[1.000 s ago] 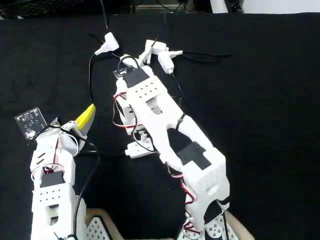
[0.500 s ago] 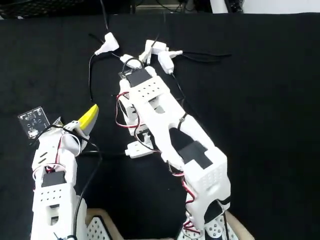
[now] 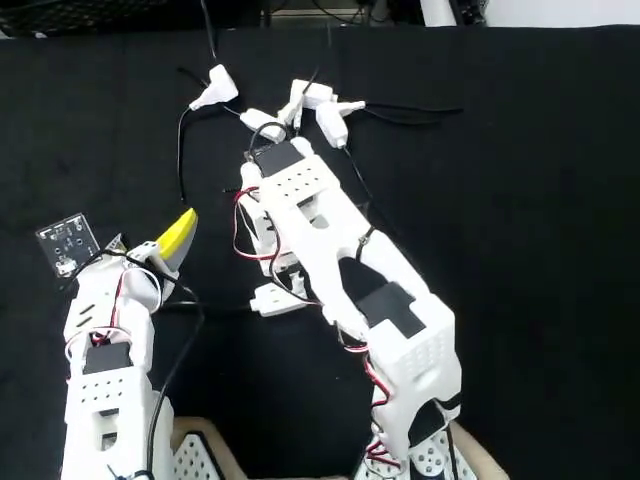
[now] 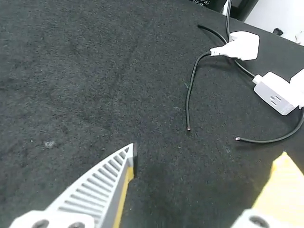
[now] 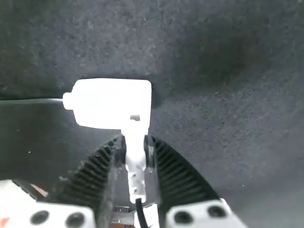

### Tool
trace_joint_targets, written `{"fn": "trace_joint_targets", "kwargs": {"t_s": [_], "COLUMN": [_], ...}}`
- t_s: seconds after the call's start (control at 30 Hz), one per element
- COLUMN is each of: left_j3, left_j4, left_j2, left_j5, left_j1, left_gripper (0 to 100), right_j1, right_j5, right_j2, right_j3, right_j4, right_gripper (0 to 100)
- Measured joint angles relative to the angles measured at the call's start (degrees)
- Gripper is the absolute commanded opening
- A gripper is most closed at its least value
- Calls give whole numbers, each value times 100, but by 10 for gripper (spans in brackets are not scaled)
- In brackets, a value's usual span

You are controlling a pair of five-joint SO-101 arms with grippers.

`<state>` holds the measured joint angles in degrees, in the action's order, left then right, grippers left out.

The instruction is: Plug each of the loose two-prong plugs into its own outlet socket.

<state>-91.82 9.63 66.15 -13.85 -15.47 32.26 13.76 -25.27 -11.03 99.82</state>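
Right gripper (image 5: pixel 135 142): ribbed black jaws closed tight on a slim white plug (image 5: pixel 137 164), held lengthwise between them, black cord trailing back toward the wrist. The plug's front end butts against a white block (image 5: pixel 111 104) lying flat on the black table (image 5: pixel 228 61), just ahead of the fingertips. A thin cable leaves the block's far end. Cannot tell whether the prongs are seated in the block or only touching it. From the high view, the right arm (image 3: pixel 330 250) stretches across the middle of the table with its wrist at the near edge of a cluster of white plugs and sockets (image 3: pixel 322 105) on the far side. A small white piece (image 3: pixel 275 298) lies close beside that arm, nearer the base. Left gripper (image 4: pixel 206 161): jaws wide apart, nothing between them, hanging over bare cloth at the table's left, well apart from the cluster. Its grey ribbed finger and yellow finger frame two loose cord ends (image 4: pixel 189 128) on the cloth. Beyond those lies a corded plug (image 4: pixel 240 45), white, its black cord curving back toward the gripper. Just beside it sits a two-slot socket (image 4: pixel 274 95), slots facing up, nothing plugged into them.
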Motion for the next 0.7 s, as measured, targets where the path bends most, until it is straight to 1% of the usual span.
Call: {"fn": "trace_joint_targets", "kwargs": {"t_s": [0.23, 0.47, 0.7], "left_j3": [0, 0, 0], "left_j4": [0, 0, 0], "left_j2": [0, 0, 0], "left_j5": [0, 0, 0], "left_j1": [0, 0, 0], "left_gripper": [428, 428, 428], "right_j1": [0, -9, -18], "right_j5": [18, 167, 193], "right_j2": [0, 114, -114], "right_j3": [70, 677, 633], "right_j4": [-18, -475, -563], "right_gripper": [11, 11, 11]}}
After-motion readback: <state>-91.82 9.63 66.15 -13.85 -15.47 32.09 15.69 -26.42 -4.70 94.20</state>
